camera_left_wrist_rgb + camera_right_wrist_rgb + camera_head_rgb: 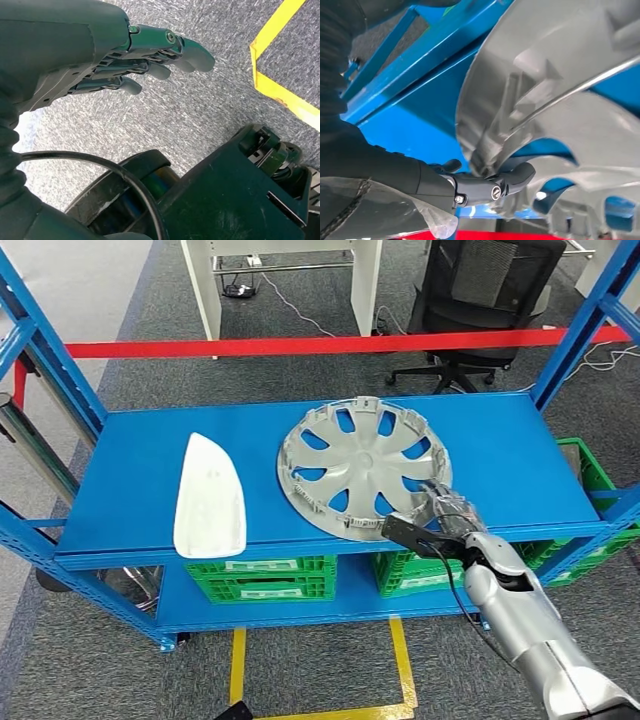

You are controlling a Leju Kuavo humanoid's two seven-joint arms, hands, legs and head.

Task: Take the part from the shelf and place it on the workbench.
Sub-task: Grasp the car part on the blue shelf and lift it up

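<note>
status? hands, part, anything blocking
Right hand gripping near rim of the wheel cover, still on the blue shelf. Left hand hanging, holds nothing. White panel lies apart, not blocking.

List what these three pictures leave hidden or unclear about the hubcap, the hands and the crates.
- Right hand, head view: fingers lie at the hubcap rim; whether they grip it is unclear.
- Hubcap, right wrist view: cut off by the picture's edges, blurred.
- Green crates, head view: contents hidden by the blue shelf.
</note>
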